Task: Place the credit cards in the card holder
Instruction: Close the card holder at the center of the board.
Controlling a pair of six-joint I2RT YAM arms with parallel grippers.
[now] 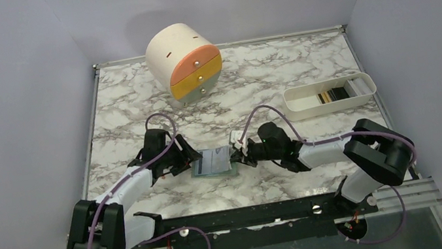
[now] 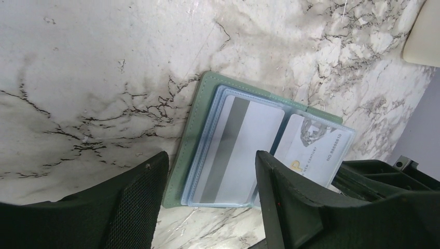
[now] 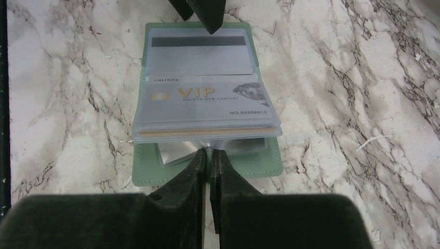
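Note:
The sage-green card holder (image 1: 213,163) lies open on the marble between both grippers. Its clear sleeves hold a pale grey striped card (image 3: 200,52) and a grey VIP card (image 3: 207,101); a tan card edge (image 3: 202,133) shows under them. My left gripper (image 2: 207,174) is open at the holder's (image 2: 189,129) left edge, one finger (image 2: 283,197) over its corner. My right gripper (image 3: 209,154) is shut on a thin glossy sleeve leaf (image 3: 174,154) at the holder's (image 3: 150,168) right edge. More credit cards (image 1: 326,97), black and tan, stand in the white tray.
A long white tray (image 1: 360,80) sits at the right rear. A cream cylinder with orange, yellow and grey drawers (image 1: 186,63) stands at the back centre. Grey walls enclose the table. The arm bases and a black rail (image 1: 252,215) run along the near edge.

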